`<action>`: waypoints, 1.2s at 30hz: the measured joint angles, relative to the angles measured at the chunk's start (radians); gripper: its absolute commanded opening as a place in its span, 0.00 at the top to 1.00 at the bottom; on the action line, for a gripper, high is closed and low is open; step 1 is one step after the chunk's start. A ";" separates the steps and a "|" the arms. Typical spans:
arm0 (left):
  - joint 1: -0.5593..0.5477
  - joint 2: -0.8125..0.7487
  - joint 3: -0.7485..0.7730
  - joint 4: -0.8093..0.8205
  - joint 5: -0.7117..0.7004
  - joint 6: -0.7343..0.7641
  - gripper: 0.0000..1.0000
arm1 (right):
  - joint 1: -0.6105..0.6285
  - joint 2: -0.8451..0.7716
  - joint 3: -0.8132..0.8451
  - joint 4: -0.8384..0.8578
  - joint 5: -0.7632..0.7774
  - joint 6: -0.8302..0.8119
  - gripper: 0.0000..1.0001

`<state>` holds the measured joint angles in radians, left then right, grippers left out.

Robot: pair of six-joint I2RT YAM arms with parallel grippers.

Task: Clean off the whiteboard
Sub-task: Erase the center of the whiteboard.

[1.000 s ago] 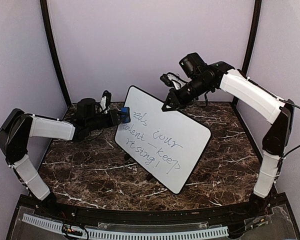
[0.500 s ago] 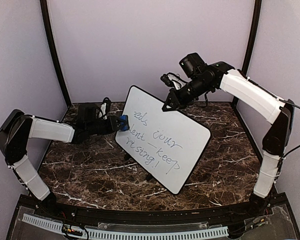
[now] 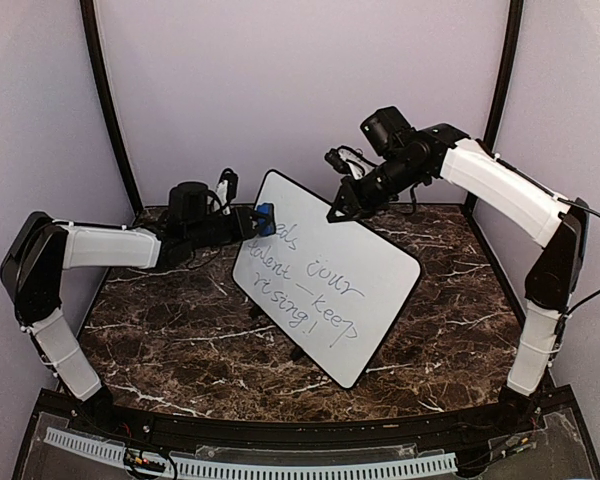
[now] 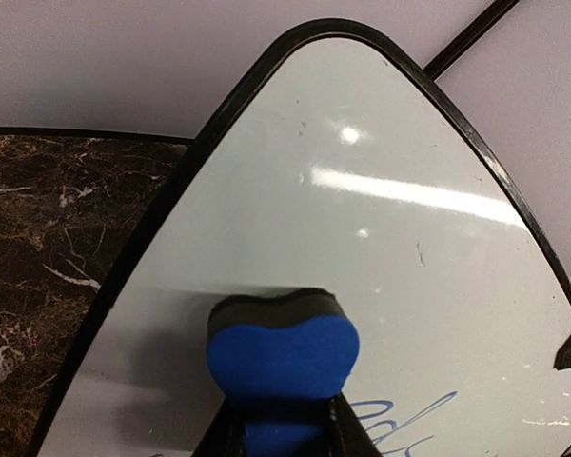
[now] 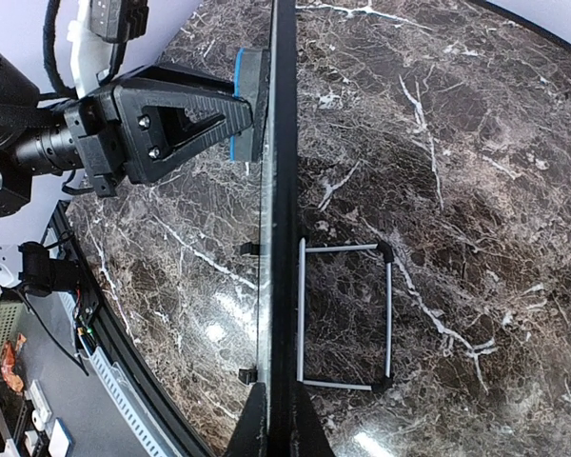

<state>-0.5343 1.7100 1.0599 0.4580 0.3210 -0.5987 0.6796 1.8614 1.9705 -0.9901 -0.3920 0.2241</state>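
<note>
Wiping: your left jaws pinch the blue foam eraser (image 4: pixel 281 350) on the white rectangular whiteboard (image 3: pixel 388 262), right jaws clamp its edge; sweep down over the dark handwriting (image 3: pixel 330 272).

At bottom centre, two dark fingers (image 4: pixel 221 440) pinch a blue eraser (image 4: pixel 284 357), its dark upper edge against the whiteboard (image 4: pixel 390 228). The board's rounded corner reaches the top of the frame. Blue handwriting (image 4: pixel 400 426) shows lower right, and the dark marbled surface (image 4: pixel 48 248) lies at left.
</note>
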 measured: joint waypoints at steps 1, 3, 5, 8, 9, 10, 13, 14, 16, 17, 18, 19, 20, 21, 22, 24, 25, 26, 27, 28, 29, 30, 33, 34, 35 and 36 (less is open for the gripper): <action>-0.001 -0.004 -0.011 0.008 -0.005 0.000 1.00 | 0.000 0.000 -0.002 0.003 0.000 -0.001 1.00; -0.004 -0.018 -0.049 0.021 -0.014 0.000 1.00 | 0.000 -0.001 -0.006 0.009 -0.003 -0.002 1.00; -0.009 -0.038 -0.111 0.022 -0.025 -0.001 1.00 | 0.000 -0.003 -0.010 0.015 -0.007 -0.003 1.00; -0.014 -0.058 -0.193 0.008 -0.037 -0.004 1.00 | 0.000 -0.005 -0.014 0.020 -0.007 -0.004 1.00; -0.014 -0.061 -0.213 0.003 -0.042 -0.005 1.00 | 0.000 -0.005 -0.015 0.021 -0.008 -0.004 1.00; -0.014 -0.064 -0.229 -0.001 -0.048 -0.005 1.00 | 0.000 -0.005 -0.015 0.022 -0.008 -0.004 1.00; -0.014 -0.065 -0.238 -0.015 -0.056 -0.004 1.00 | 0.000 -0.006 -0.017 0.024 -0.008 -0.004 1.00; -0.014 -0.065 -0.236 -0.019 -0.056 -0.003 1.00 | 0.000 -0.006 -0.018 0.025 -0.008 -0.004 1.00; -0.014 -0.064 -0.218 -0.043 -0.056 0.002 1.00 | 0.000 -0.008 -0.019 0.025 -0.008 -0.002 1.00; -0.014 -0.062 -0.206 -0.055 -0.056 0.004 1.00 | 0.000 -0.008 -0.019 0.025 -0.007 -0.001 1.00; -0.014 -0.057 -0.183 -0.070 -0.055 0.008 1.00 | 0.000 -0.008 -0.020 0.025 -0.006 0.001 1.00; -0.014 -0.050 -0.159 -0.079 -0.053 0.011 1.00 | 0.000 -0.009 -0.021 0.025 -0.003 0.004 1.00; -0.014 -0.041 -0.124 -0.090 -0.051 0.014 1.00 | -0.001 -0.010 -0.022 0.025 0.000 0.008 1.00; -0.014 -0.033 -0.098 -0.096 -0.050 0.016 1.00 | -0.002 -0.013 -0.025 0.026 0.003 0.011 1.00; -0.014 -0.024 -0.063 -0.100 -0.048 0.019 1.00 | -0.002 -0.016 -0.028 0.025 0.004 0.014 1.00; -0.015 -0.005 0.003 -0.103 -0.047 0.024 1.00 | -0.002 -0.018 -0.032 0.026 0.006 0.018 1.00; -0.018 0.003 0.033 -0.104 -0.045 0.027 1.00 | -0.003 -0.018 -0.032 0.025 0.007 0.019 1.00; -0.018 0.010 0.057 -0.106 -0.044 0.030 1.00 | -0.004 -0.018 -0.032 0.025 0.007 0.020 1.00; -0.026 0.017 0.082 -0.108 -0.042 0.033 1.00 | -0.004 -0.018 -0.032 0.024 0.008 0.021 1.00; -0.032 0.022 0.101 -0.111 -0.042 0.037 1.00 | -0.005 -0.018 -0.032 0.024 0.008 0.021 1.00; -0.039 0.026 0.112 -0.111 -0.042 0.039 1.00 | -0.006 -0.018 -0.032 0.022 0.008 0.022 1.00; -0.047 0.027 0.122 -0.113 -0.042 0.042 1.00 | -0.007 -0.018 -0.032 0.020 0.009 0.022 1.00; -0.072 0.027 0.132 -0.112 -0.047 0.048 1.00 | -0.008 -0.018 -0.032 0.017 0.010 0.022 1.00; -0.077 0.026 0.130 -0.110 -0.050 0.049 1.00 | -0.008 -0.018 -0.032 0.016 0.011 0.022 1.00; -0.081 0.024 0.124 -0.108 -0.053 0.048 1.00 | -0.009 -0.018 -0.032 0.016 0.011 0.022 1.00; -0.084 0.018 0.112 -0.101 -0.056 0.049 1.00 | -0.009 -0.018 -0.032 0.017 0.010 0.022 1.00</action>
<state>-0.6182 1.7283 1.1721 0.3573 0.2653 -0.5499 0.6704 1.8435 1.9385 -0.9733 -0.3824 0.2459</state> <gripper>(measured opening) 0.246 0.037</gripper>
